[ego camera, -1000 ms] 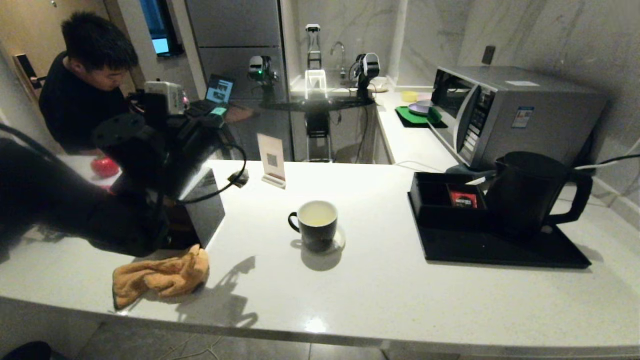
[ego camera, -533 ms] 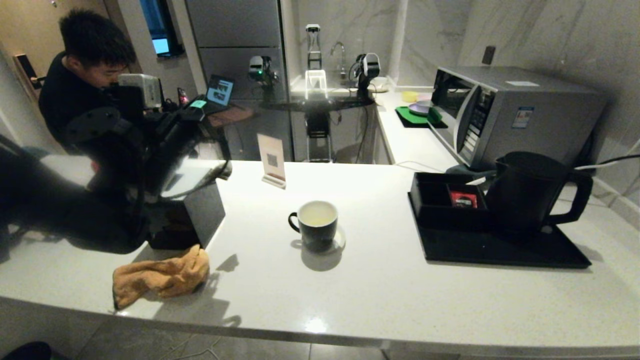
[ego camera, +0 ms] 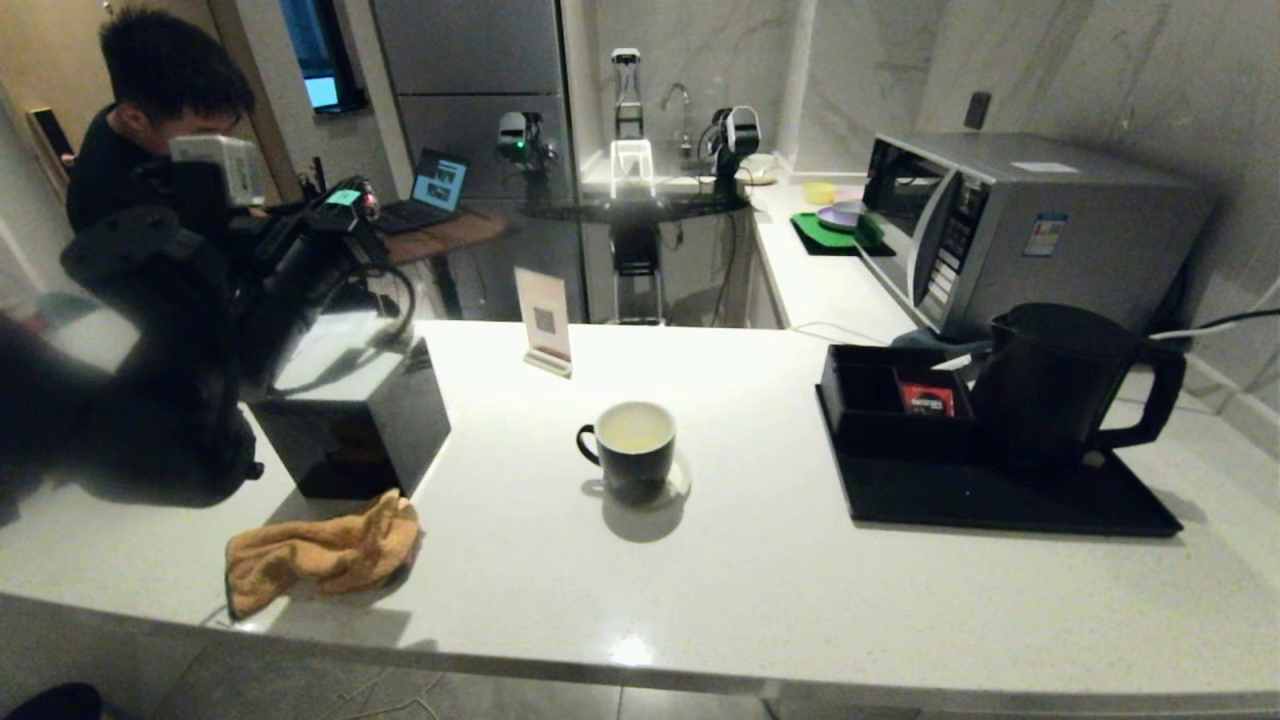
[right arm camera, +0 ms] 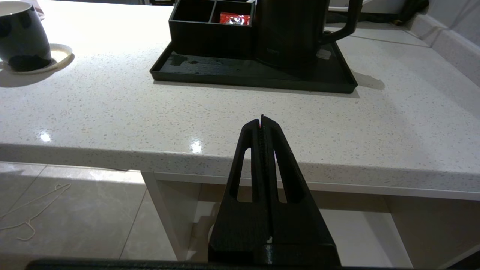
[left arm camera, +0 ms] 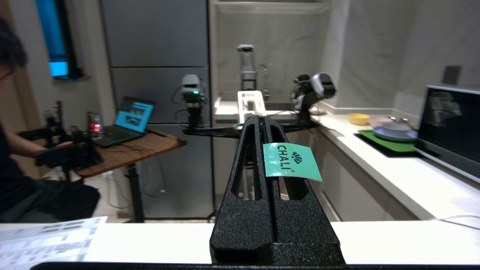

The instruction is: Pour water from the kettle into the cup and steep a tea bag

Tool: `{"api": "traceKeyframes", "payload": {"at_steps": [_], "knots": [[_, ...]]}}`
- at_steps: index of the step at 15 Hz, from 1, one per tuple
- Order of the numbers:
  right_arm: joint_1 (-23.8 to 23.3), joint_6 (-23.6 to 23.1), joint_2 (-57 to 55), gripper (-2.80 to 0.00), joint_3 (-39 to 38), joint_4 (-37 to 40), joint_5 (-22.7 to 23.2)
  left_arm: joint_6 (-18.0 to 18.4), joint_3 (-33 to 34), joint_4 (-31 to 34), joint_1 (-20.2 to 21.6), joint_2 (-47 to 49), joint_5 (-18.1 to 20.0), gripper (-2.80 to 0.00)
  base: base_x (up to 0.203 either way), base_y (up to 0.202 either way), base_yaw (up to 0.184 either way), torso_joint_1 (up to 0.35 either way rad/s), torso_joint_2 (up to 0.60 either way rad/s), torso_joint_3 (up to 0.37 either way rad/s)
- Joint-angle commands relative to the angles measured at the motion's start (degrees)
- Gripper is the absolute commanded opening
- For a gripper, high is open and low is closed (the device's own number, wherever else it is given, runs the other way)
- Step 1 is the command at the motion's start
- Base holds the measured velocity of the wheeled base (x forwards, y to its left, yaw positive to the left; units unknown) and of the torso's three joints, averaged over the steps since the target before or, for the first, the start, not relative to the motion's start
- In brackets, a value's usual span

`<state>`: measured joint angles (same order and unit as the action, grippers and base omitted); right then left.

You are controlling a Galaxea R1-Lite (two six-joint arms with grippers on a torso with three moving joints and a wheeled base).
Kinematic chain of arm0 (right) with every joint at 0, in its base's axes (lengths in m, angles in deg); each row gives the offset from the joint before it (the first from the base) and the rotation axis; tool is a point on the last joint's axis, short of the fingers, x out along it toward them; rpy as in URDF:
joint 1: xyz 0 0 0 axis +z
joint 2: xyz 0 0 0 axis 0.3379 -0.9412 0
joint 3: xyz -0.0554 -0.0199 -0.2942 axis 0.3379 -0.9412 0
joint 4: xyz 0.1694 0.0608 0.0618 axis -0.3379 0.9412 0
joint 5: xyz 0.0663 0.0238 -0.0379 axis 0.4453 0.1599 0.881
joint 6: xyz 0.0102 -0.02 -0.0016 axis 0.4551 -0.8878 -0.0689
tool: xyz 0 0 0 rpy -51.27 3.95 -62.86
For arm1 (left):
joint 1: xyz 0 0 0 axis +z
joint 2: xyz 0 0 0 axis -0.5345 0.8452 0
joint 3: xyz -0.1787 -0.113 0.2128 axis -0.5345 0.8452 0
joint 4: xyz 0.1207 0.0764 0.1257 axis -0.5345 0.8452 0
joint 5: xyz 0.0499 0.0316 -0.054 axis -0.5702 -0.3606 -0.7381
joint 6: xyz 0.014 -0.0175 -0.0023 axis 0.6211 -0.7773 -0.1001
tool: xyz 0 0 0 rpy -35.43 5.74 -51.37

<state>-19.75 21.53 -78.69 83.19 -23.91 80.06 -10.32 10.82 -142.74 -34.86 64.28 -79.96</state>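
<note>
The left gripper (left arm camera: 264,123) is pinched on a thin green paper tea tag (left arm camera: 290,162), light and floppy, high left of the black-and-white ceramic cup (ego camera: 632,447) holding yellowish water (ego camera: 634,428); the right gripper (right arm camera: 262,122) is closed, empty, above the counter's height.

The surface (ego camera: 760,590) is glossy speckled white stone. The kettle (ego camera: 1050,385) looks matt black, the box (ego camera: 350,420) on the left glossy black, and the orange cloth (ego camera: 320,555) soft and crumpled. Both the left end effector (left arm camera: 263,123) and the right end effector (right arm camera: 261,122) show rough, grainy black plastic.
</note>
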Motion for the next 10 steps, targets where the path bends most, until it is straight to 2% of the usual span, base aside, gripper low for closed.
{"api": "traceKeyframes", "payload": {"at_steps": [1,10], "knots": [[0.00,-0.01,0.00,-2.80,0.00,0.01,0.06,-0.06,-0.05,-0.47,0.69,-0.12,-0.02,-2.80,0.000,0.000,0.000,0.000,0.00,0.000],[-0.09,-0.01,-0.09,-2.80,0.01,-0.08,-0.02,-0.15,-0.05,-0.67,5.45,1.08,0.07,-2.80,0.000,0.000,0.000,0.000,0.00,0.000]]}}
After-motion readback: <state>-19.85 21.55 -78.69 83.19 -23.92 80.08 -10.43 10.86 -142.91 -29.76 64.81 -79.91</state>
